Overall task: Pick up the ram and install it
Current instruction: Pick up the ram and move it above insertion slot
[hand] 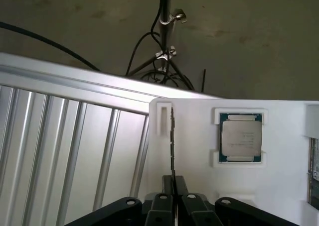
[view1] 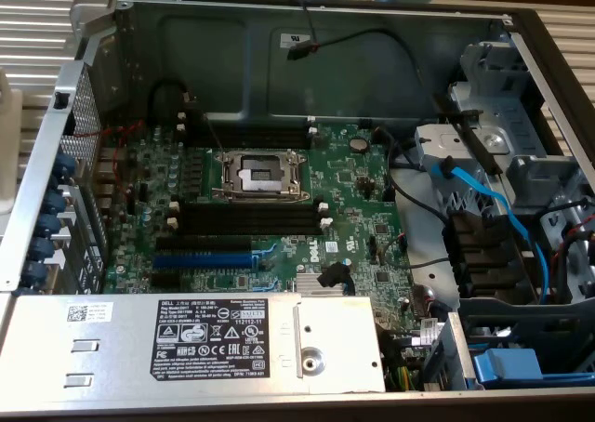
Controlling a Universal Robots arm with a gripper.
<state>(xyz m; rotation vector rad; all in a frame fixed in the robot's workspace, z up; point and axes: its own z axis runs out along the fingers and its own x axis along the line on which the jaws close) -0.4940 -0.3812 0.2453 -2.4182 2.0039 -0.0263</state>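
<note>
Between the fingertips: the gripper, its fingers pressed nearly together, pinching the ram by its near end. Ram: a thin dark stick seen edge-on. Its long axis runs straight ahead of the hand, and its far end lies at a narrow notch in the white foam tray. Off to one side of the hand: a processor chip in its own tray pocket. Elsewhere: the black memory slots on the motherboard, apparently empty, so installation is judged not yet done.

Robotics lab bench, PC-assembly setup: open Dell chassis, bare motherboard, power supply at 7 o'clock, drive bays at 3; white parts tray holding a CPU and the ram; tripod on concrete floor.
</note>
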